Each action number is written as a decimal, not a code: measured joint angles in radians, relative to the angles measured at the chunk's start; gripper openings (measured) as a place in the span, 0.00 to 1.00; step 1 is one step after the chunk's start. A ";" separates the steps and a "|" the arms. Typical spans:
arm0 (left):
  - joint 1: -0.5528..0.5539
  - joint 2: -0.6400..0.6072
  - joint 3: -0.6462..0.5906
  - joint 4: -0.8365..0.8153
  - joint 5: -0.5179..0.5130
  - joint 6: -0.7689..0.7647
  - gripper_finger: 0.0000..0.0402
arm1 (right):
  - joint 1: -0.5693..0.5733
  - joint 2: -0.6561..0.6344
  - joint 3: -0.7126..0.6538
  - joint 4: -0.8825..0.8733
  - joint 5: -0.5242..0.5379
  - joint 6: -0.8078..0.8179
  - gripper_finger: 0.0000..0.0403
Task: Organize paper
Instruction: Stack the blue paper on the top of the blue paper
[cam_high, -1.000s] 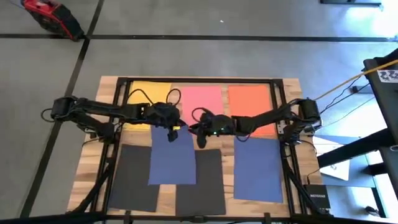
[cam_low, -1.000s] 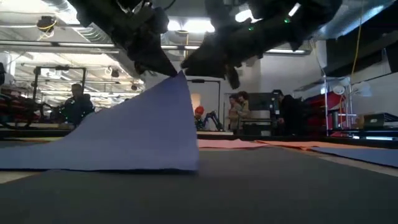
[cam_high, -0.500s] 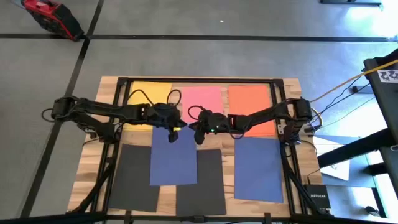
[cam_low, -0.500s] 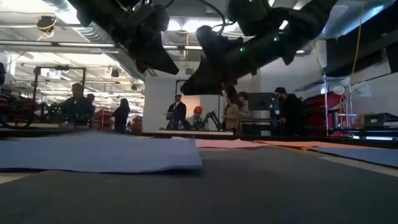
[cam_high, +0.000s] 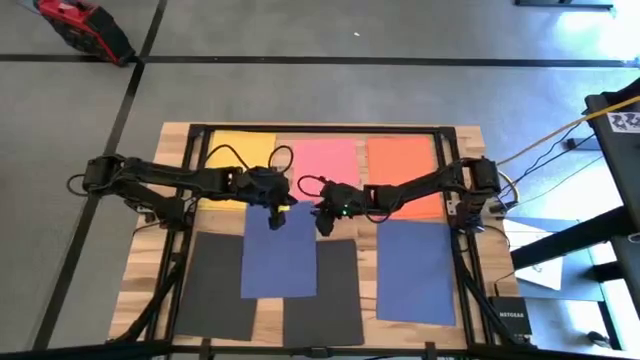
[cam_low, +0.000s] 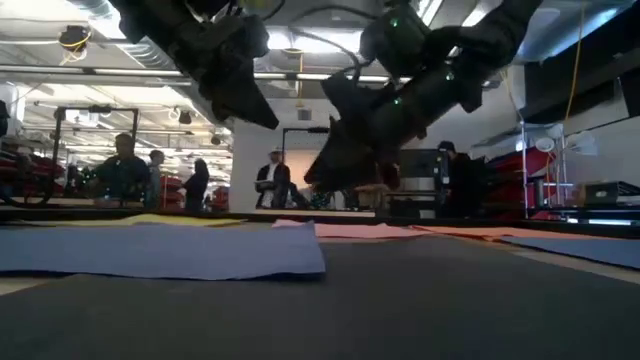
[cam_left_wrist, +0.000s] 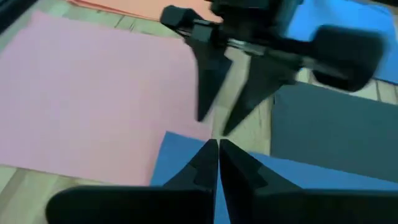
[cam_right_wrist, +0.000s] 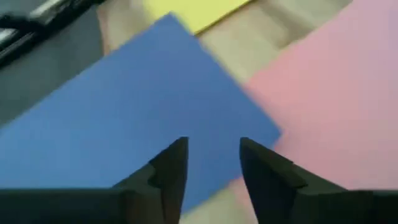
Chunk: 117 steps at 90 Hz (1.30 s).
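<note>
Blue sheet: I see it flat on the table, overlapping the black sheet, far corner near the pink sheet.
Left gripper: fingers closed together, holding nothing, above that corner.
Right gripper: fingers apart, empty, probably approaching the corner.
Low view: only here I see the sheet lies flat.

Two dark jointed arms, looping black cables, green lights

wooden table — coloured paper, flat
</note>
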<state>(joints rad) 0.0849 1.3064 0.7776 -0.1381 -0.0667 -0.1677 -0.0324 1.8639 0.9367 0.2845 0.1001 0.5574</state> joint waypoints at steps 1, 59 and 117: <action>0.000 0.000 0.000 0.000 0.000 0.000 0.00 | -0.003 0.003 0.001 0.000 0.002 0.001 0.35; 0.000 0.000 0.000 0.017 -0.001 0.006 0.00 | -0.088 0.185 0.004 0.190 -0.120 0.021 0.32; 0.000 0.000 -0.002 0.015 -0.001 0.011 0.00 | -0.086 0.084 0.031 0.101 -0.145 -0.058 0.00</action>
<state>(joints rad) 0.0849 1.3060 0.7761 -0.1231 -0.0673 -0.1564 -0.1184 1.9479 0.9672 0.3856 -0.0447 0.4995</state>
